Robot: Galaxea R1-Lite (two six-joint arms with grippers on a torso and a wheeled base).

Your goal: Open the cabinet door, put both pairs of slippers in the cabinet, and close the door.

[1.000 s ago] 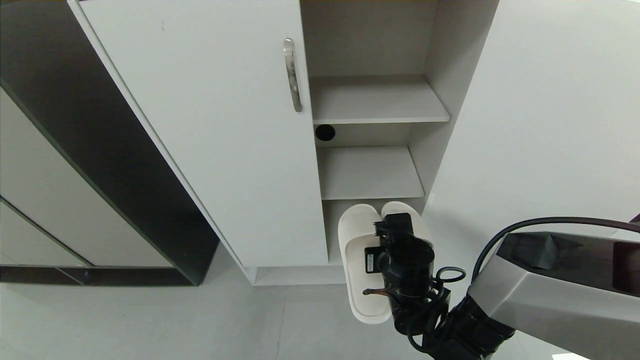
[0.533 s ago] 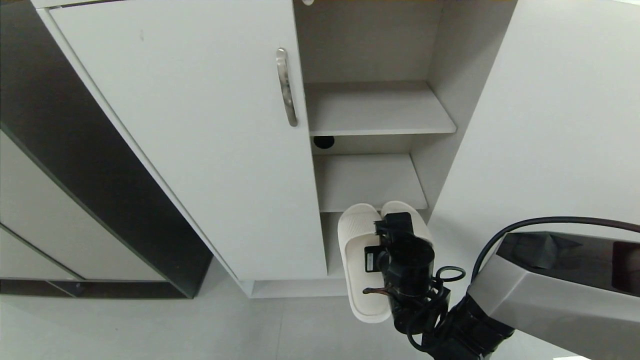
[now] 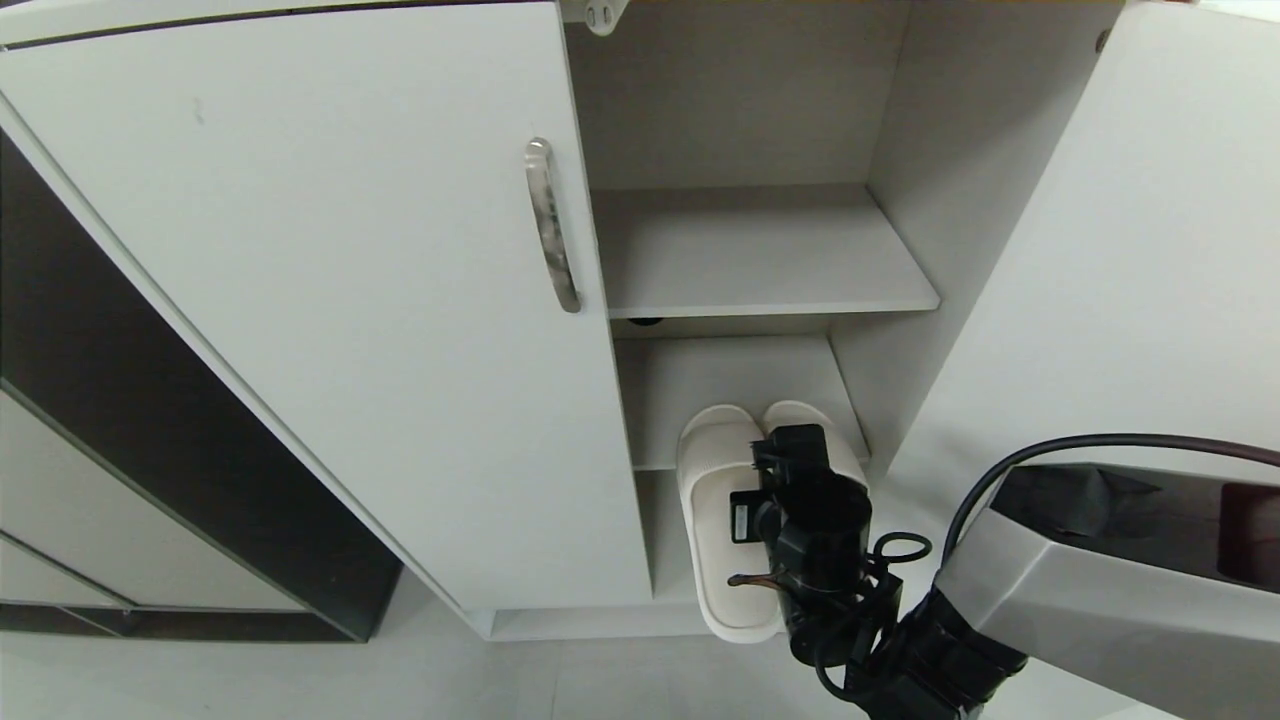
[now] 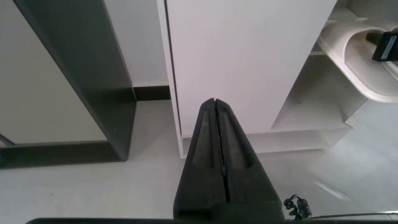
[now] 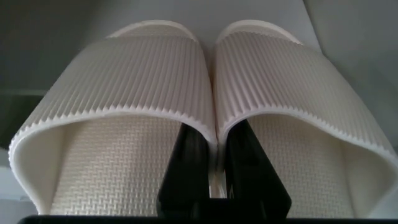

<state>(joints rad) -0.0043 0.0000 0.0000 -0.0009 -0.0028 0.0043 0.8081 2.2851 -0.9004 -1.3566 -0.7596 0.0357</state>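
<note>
A pair of white ribbed slippers [image 3: 712, 520] hangs side by side, toes toward the open cabinet bay. My right gripper [image 3: 790, 445] is shut on them. In the right wrist view its fingers [image 5: 186, 168] pinch the two inner straps of the slippers [image 5: 149, 93] together. The toes sit level with the front edge of the lower shelf [image 3: 720, 390], below an upper shelf [image 3: 760, 250]. The right door [image 3: 1130, 250] stands swung open. The left door [image 3: 350, 300] with its metal handle [image 3: 552, 225] is closed. My left gripper [image 4: 214, 109] is shut on nothing, low over the floor before that left door.
A dark panel [image 3: 120, 400] flanks the cabinet on the left. Grey floor [image 3: 300, 680] lies in front. The bottom compartment [image 3: 665, 560] sits under the lower shelf, partly behind the slippers. The open door bounds the bay on the right.
The whole head view has shifted: the cabinet now looks larger and lower, so the camera has moved nearer. The slippers' toes now overlap the lower shelf's edge. The grip is unchanged.
</note>
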